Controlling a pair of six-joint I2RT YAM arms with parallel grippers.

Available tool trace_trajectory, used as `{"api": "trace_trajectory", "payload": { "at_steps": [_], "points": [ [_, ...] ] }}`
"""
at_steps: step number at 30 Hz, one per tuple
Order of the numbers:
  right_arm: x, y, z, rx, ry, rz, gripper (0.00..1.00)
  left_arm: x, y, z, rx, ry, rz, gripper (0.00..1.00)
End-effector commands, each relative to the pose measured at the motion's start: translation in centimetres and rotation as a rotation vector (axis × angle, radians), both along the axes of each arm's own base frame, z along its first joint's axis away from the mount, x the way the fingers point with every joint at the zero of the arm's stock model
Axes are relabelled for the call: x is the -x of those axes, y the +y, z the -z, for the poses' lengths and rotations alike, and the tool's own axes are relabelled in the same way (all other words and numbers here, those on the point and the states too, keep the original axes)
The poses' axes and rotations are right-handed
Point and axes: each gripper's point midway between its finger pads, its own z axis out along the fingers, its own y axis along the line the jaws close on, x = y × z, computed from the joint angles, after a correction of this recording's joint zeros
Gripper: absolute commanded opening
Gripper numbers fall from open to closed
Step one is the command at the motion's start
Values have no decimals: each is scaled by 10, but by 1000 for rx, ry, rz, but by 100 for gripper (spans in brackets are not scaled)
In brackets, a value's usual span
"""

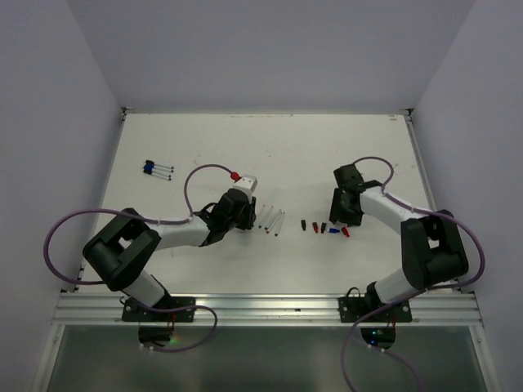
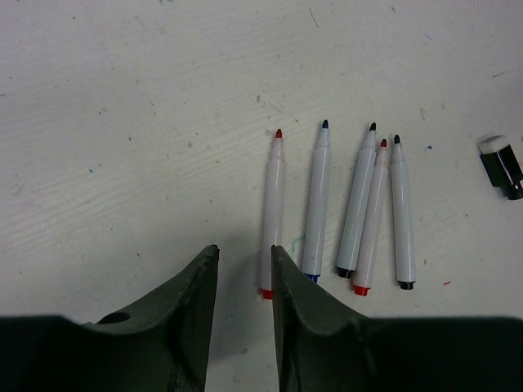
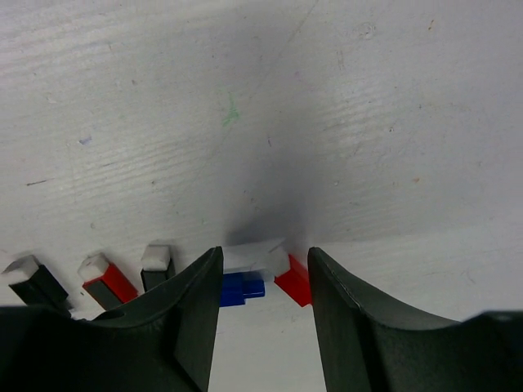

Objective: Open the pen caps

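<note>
Several uncapped white pens (image 1: pixel 270 221) lie side by side at mid table. In the left wrist view they show red (image 2: pixel 272 212), blue (image 2: pixel 316 204) and black (image 2: pixel 358 204) tips. My left gripper (image 1: pixel 247 214) (image 2: pixel 243 251) is open and empty, just left of the red pen's rear end. Several loose pen caps (image 1: pixel 323 227) lie in a row to the right. My right gripper (image 1: pixel 343 219) (image 3: pixel 263 257) is open and low over a blue cap (image 3: pixel 242 287) and a red cap (image 3: pixel 294 280), which lie between its fingers. More pens (image 1: pixel 158 169), still capped, lie at far left.
Black (image 3: pixel 37 282), red (image 3: pixel 110 280) and black (image 3: pixel 157 265) caps lie left of my right fingers. One black cap (image 2: pixel 502 167) lies right of the pens. Purple cables (image 1: pixel 200 175) loop over both arms. White walls bound the table on three sides.
</note>
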Motion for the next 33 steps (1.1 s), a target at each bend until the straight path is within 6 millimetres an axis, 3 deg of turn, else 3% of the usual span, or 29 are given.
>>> {"api": "trace_trajectory", "payload": {
  "at_steps": [1, 4, 9, 10, 13, 14, 16, 17, 19, 25, 27, 28, 31, 33],
  "points": [
    [-14, -1, -26, -3, -100, 5, 50, -9, 4, -27, 2, -68, -22, 35],
    [-23, -4, -45, 16, -141, 3, 51, -13, 6, -43, 3, -93, -40, 38],
    [-38, 5, -90, -37, -260, -10, 63, -26, 23, -81, 1, -133, -136, 61],
    [-42, 14, -105, -78, -302, -31, 67, -37, 30, -95, 16, -145, -184, 62],
    [-44, 28, -118, -144, -347, -73, 75, -40, 55, -98, -15, -84, -282, 65],
    [-45, 33, -120, -164, -354, -82, 80, -51, 69, -109, -8, -89, -346, 66],
    [-44, 49, -117, -247, -349, -102, 99, -52, 95, -108, -17, -45, -464, 71],
    [-44, 53, -115, -271, -343, -101, 99, -54, 108, -110, -26, -50, -531, 78],
    [-49, 56, -114, -282, -336, -96, 99, -50, 140, -106, -23, -6, -680, 86],
    [-58, 66, -111, -323, -347, -116, 99, -51, 214, -89, 37, 108, -969, 87],
    [-60, 70, -111, -344, -344, -108, 98, -54, 226, -77, 52, 164, -1005, 87],
    [-62, 72, -113, -350, -341, -111, 98, -57, 246, -75, 58, 174, -1064, 86],
    [-61, 81, -113, -367, -332, -133, 97, -62, 276, -57, 34, 212, -1162, 85],
    [-58, 85, -111, -348, -335, -156, 97, -67, 285, -41, 33, 248, -1196, 84]
  ]
}}
